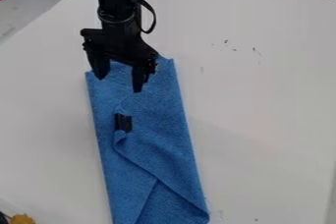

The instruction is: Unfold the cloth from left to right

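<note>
The gripper (119,84) hangs over the upper end of the blue cloth (160,139), its two fingers apart with cloth showing between and below them. Folded into a long strip, the cloth runs from beneath the gripper down to the view's bottom edge. A loose layer lies over its middle and right side, with a curled edge left of centre and a diagonal fold lower down. A small black piece (123,122) sits on the cloth near that curl. Whether the fingertips touch the cloth I cannot tell.
The white table (263,95) extends on both sides of the cloth. Small dark marks dot its surface at the upper right. A yellow-orange object (22,219) lies at the bottom left corner beside something dark. Dark items stand beyond the table's top right edge.
</note>
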`<state>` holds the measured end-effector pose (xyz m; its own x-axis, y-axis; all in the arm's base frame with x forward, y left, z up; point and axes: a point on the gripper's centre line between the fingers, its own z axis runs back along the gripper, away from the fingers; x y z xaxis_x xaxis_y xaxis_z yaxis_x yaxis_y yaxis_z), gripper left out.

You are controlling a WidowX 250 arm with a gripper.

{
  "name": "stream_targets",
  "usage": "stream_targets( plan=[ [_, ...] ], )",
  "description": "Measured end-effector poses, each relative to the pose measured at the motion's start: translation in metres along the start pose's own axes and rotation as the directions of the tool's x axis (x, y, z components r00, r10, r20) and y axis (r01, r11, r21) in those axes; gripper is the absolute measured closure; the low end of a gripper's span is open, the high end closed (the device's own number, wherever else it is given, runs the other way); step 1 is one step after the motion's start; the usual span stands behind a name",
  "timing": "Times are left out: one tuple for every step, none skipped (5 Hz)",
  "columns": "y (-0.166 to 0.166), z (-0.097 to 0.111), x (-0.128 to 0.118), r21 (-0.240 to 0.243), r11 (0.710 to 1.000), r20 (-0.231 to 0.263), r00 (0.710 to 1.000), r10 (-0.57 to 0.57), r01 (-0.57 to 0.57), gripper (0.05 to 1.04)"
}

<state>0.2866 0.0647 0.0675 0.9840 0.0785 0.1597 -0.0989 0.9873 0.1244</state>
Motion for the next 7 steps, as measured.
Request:
stream_targets(
  plan=[
    [-0.002,-0.008,-0.006,-0.006,1.000,-0.030,1.000,0.005,-0.006,0.084],
    [-0.006,-0.016,-0.018,-0.022,0.999,-0.053,0.998,0.040,-0.042,0.084],
    [-0.012,-0.023,-0.025,-0.048,0.997,-0.056,0.996,0.064,-0.066,0.084],
    [-0.019,-0.031,-0.034,-0.077,0.993,-0.050,0.995,0.090,-0.093,0.093],
    [-0.019,-0.032,-0.034,-0.091,0.991,-0.036,0.995,0.094,-0.097,0.174],
    [-0.020,-0.037,-0.034,-0.107,0.989,-0.045,0.994,0.097,-0.101,0.354],
    [-0.018,-0.044,-0.035,-0.112,0.988,-0.059,0.993,0.103,-0.109,0.333]
  ],
)
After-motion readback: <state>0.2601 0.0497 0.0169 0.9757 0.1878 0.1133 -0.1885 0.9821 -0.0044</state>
